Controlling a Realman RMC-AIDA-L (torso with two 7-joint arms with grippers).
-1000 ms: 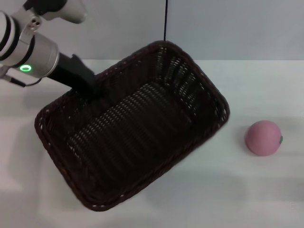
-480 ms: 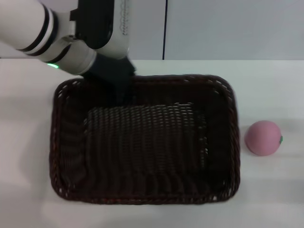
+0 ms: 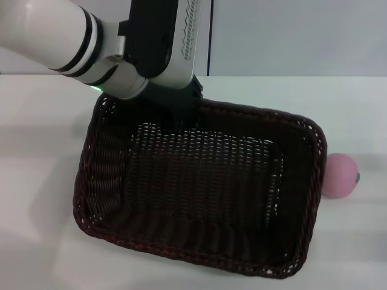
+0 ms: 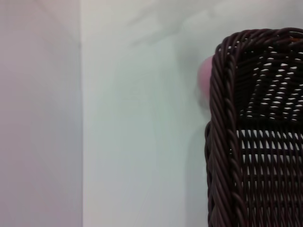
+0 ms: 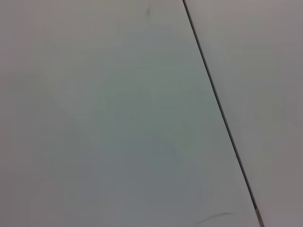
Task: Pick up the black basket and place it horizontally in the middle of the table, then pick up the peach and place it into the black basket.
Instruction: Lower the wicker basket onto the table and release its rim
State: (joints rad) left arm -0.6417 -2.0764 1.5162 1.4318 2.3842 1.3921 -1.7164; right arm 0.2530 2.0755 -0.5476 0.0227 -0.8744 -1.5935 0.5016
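Observation:
The black basket (image 3: 91,166) is on the white table (image 3: 36,145), nearly lengthwise across the middle, its right end turned a little toward me. My left gripper (image 3: 179,112) is at the middle of the basket's far rim, shut on it. The pink peach (image 3: 340,175) lies just right of the basket, touching or almost touching its right rim, which partly hides it. The left wrist view shows a corner of the basket (image 4: 227,142) with a sliver of the peach (image 4: 204,78) behind it. My right gripper is out of view.
A pale wall with a dark vertical seam (image 3: 210,36) stands behind the table. Bare tabletop lies to the left of the basket and to the right past the peach. The right wrist view shows only a plain pale surface with a dark line (image 5: 218,104).
My left arm has swung to the right with the basket. The basket has turned from a diagonal lie to nearly lengthwise and shifted right, up against the peach. The peach has stayed put.

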